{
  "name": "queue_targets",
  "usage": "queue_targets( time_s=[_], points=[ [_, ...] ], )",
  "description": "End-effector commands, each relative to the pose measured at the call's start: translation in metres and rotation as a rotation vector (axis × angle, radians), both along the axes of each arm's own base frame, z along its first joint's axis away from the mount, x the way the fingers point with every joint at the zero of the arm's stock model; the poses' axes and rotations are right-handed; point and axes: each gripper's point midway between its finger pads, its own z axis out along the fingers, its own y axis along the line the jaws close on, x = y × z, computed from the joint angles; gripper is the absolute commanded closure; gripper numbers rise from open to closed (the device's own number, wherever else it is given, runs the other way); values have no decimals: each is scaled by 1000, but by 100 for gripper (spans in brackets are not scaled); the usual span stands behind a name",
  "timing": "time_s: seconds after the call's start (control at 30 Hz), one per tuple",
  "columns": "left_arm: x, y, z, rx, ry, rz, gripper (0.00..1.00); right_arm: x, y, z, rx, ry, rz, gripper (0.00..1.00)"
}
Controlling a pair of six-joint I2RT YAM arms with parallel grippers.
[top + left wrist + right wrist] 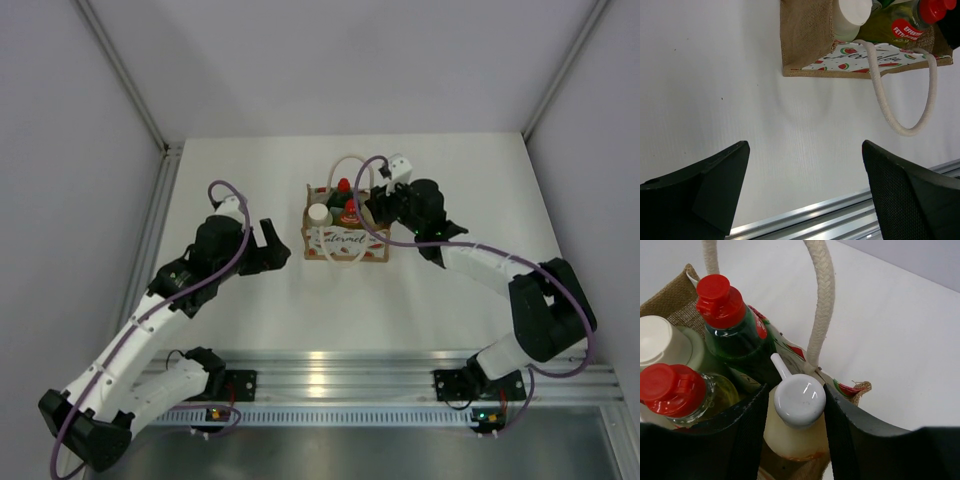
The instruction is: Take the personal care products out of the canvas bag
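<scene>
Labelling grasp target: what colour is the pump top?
White pump top on cream bottle; best in right wrist view.

Overhead and close wrist views share canvas bag point(345, 240).

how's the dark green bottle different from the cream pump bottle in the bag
The dark green bottle has a red cap, while the cream pump bottle has a white pump top. The dark green bottle is see-through and dark; the cream pump bottle is pale and opaque. The right gripper has a finger on either side of the cream pump bottle, and nothing flanks the dark green bottle. Both sit inside the canvas bag.
</scene>
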Motion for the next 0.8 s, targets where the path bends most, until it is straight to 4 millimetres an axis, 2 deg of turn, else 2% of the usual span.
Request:
queue_targets(
  time_s=[0.0,0.13,0.2,0.43,0.53,0.67,0.77],
  points=[
    [-1,5,17,19,-48,-4,2,18,16,38,66,-135,15,54],
    [-2,9,17,40,-50,0,2,22,19,38,84,-149,13,55],
    [-2,11,15,51,-45,2,2,23,19,37,88,-152,8,58],
    [-5,13,8,65,-31,0,2,21,19,43,109,-187,20,82],
    [-6,14,10,67,-35,3,2,18,22,46,115,-195,43,99],
    [-7,20,15,95,-50,7,2,12,25,58,149,-236,72,100],
    [-8,32,21,143,-65,34,2,10,25,76,181,-280,81,100]
  ],
)
